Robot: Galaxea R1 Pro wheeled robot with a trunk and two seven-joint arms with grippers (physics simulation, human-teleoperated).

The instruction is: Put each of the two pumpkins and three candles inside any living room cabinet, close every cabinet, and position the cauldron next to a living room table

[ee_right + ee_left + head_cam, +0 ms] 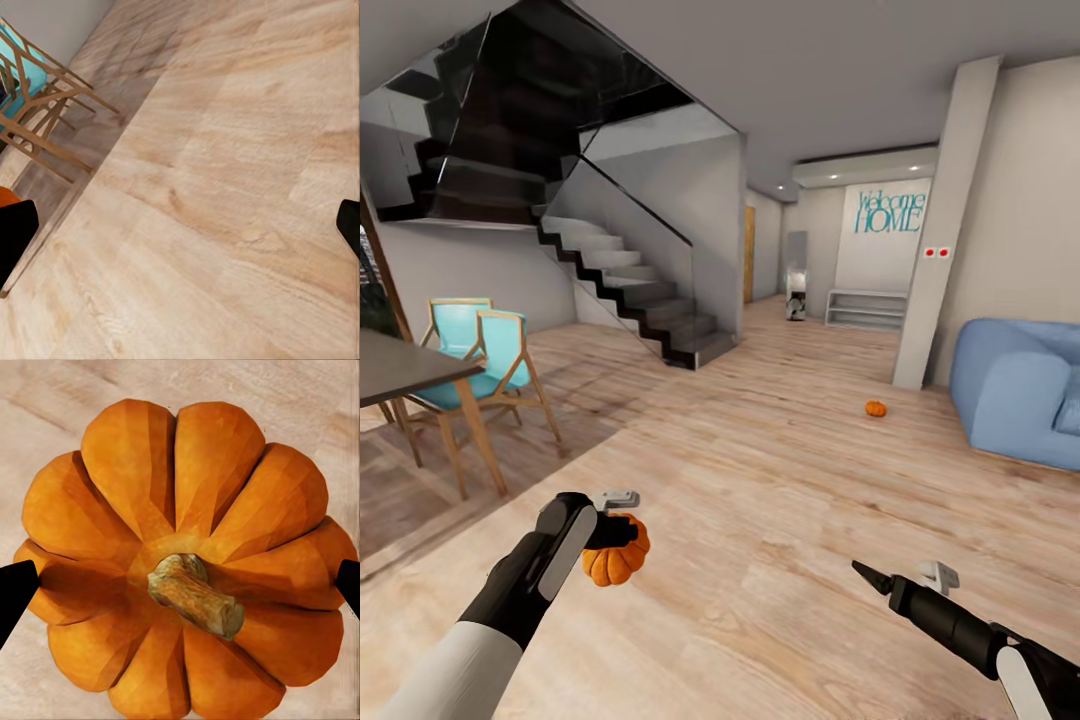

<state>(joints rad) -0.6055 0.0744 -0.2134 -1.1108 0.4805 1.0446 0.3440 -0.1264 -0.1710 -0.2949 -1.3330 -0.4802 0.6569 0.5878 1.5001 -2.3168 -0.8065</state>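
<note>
My left gripper (618,530) is shut on an orange ribbed pumpkin (616,566) and holds it over the wooden floor at the near left. In the left wrist view the pumpkin (180,495) shows stem up, with a black fingertip (15,589) pressed against each side. The other pumpkin (875,408) lies on the floor farther off, near the pillar and sofa. At the near right my right gripper (866,576) is open and holds nothing; its fingertips (15,232) stand wide apart over bare floor. The candles, cabinet and cauldron are out of view.
At the left a dark dining top (400,365) stands with turquoise wooden chairs (490,350). A glass-railed staircase (640,290) rises behind it. To the right are a grey pillar (945,230) and a blue sofa (1020,390). A white low shelf (868,308) stands down the hall.
</note>
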